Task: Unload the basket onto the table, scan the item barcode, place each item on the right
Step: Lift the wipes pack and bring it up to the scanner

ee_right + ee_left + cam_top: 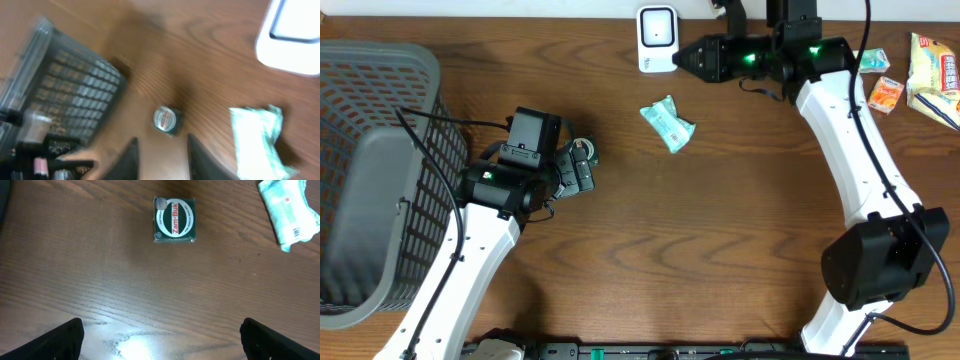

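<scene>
Left wrist view: your left gripper (pixel 161 332) hangs over the wooden table (pixel 100 280) with its fingers spread wide and empty. The green Zam-Buk box (pixel 174 220), likely the item to scan, lies flat and label-up ahead of it. A teal packet (pixel 289 212) sits to the box's right, apart from it.

At the far edge, the right gripper (pixel 164 144) hovers beside the white scanner (pixel 657 38), fingers slightly parted on nothing.

Your risk: the low box may skid on the wood if the fingers close off-centre. It could also reach the scanner wrong face first, since no barcode shows on its top.

The right wrist view is blurred. From overhead the box is hard to pick out against the left gripper's dark parts. The frame edge cuts off the packet.
</scene>
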Action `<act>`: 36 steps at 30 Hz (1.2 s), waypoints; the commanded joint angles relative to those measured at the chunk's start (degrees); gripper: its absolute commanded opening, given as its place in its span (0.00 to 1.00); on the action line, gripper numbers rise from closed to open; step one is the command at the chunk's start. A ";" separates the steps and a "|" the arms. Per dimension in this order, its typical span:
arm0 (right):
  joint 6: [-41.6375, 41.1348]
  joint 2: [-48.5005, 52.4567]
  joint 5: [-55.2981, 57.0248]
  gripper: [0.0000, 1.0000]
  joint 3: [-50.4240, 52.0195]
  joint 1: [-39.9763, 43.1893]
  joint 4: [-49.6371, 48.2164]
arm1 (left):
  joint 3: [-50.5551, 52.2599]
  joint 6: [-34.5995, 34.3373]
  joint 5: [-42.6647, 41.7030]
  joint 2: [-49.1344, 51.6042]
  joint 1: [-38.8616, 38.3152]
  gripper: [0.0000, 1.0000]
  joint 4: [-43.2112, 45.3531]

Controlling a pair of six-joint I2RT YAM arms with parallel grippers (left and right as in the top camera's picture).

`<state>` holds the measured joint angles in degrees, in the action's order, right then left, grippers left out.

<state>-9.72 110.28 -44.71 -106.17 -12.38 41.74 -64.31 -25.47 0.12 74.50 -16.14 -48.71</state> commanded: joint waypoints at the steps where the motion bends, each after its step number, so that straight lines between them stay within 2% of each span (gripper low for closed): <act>1: 0.63 2.71 9.97 0.36 0.22 -0.74 2.38 | -0.74 -0.07 0.11 -0.13 0.09 0.98 -0.11; 3: 1.46 4.35 14.84 0.43 0.22 -1.44 2.91 | -0.74 -0.07 0.11 -0.13 0.09 0.98 -0.11; 5: 1.90 6.34 18.69 0.62 0.22 -2.01 2.60 | -0.74 -0.07 0.11 -0.13 0.09 0.98 -0.11; 7: 1.95 8.72 20.50 0.68 0.22 -2.25 1.68 | -0.74 -0.07 0.11 -0.13 0.09 0.98 -0.11; 12: 2.10 15.21 18.73 0.67 0.22 -2.25 -1.16 | -0.74 -0.07 0.11 -0.13 0.09 0.98 -0.11; 20: 4.04 24.94 7.08 0.65 0.22 -2.40 -5.20 | -0.74 -0.07 0.11 -0.13 0.09 0.98 -0.11; 27: 4.70 28.41 7.04 0.64 0.22 -3.76 -4.72 | -0.74 -0.07 0.11 -0.13 0.09 0.98 -0.11; 28: 4.70 28.52 7.08 0.62 0.22 -4.02 -4.26 | -0.74 -0.07 0.11 -0.13 0.09 0.98 -0.11; 29: 4.74 28.94 7.32 0.55 0.22 -4.39 -3.85 | -0.74 -0.07 0.11 -0.13 0.09 0.98 -0.11; 30: 4.85 28.98 7.89 0.41 0.22 -4.61 -3.43 | -0.74 -0.07 0.11 -0.13 0.09 0.98 -0.11; 31: 4.87 28.98 8.66 0.21 0.22 -4.90 -3.02 | -0.74 -0.07 0.11 -0.13 0.09 0.98 -0.11; 33: 4.81 28.96 9.20 0.02 0.20 -5.11 -2.51 | -0.74 -0.07 0.11 -0.13 0.09 0.98 -0.11; 36: 2.69 28.87 9.11 0.01 0.20 -5.11 -2.49 | -0.74 -0.04 0.11 -0.13 0.09 0.98 -0.11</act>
<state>-5.87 137.75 -36.84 -106.08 -17.10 38.72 -64.31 -25.47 0.12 74.50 -16.14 -48.69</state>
